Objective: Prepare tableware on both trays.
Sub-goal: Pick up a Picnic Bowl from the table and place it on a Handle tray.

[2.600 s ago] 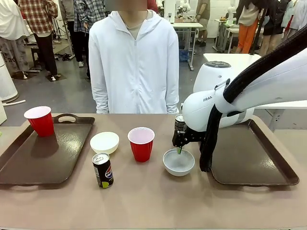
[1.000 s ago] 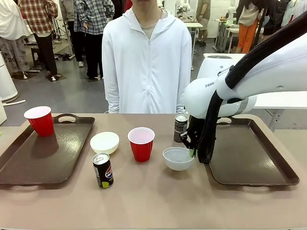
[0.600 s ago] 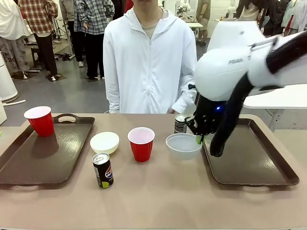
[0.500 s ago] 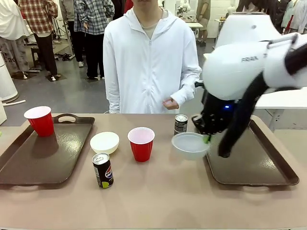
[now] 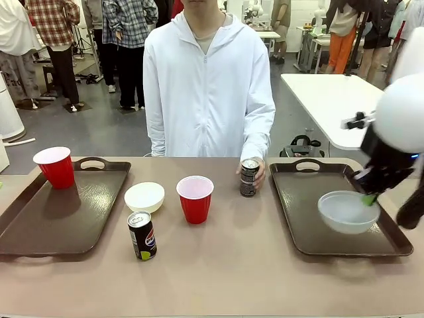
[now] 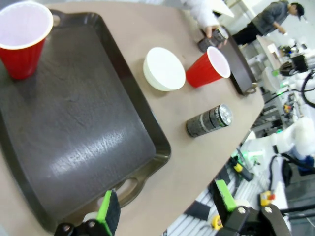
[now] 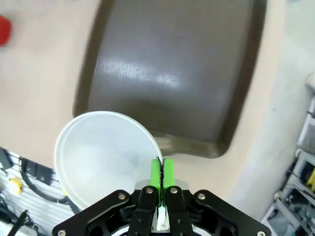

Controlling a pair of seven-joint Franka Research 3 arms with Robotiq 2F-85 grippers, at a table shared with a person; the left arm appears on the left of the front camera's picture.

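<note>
My right gripper (image 5: 368, 197) is shut on the rim of a white bowl (image 5: 348, 212), which it holds over the near right part of the right tray (image 5: 299, 218). From the right wrist, the pinched bowl (image 7: 103, 157) hangs in front of the gripper (image 7: 161, 174) above that tray (image 7: 172, 73). My left gripper (image 6: 166, 206) stands open over the near end of the left tray (image 6: 88, 137), which carries a red cup (image 5: 55, 167). On the table between the trays are a second white bowl (image 5: 144, 197), a red cup (image 5: 195, 199) and a dark can (image 5: 142, 235). A person's hand grips another can (image 5: 249, 177).
The person in a white hoodie stands at the far side of the table, one hand (image 5: 257, 173) by the right tray's left rim. The left tray (image 5: 59, 212) has bare floor beside its cup. More people and tables are in the background.
My right arm has lifted the white bowl from the table's middle and swung it rightward over the right tray. The person's hand has come down onto the can beside that tray.
</note>
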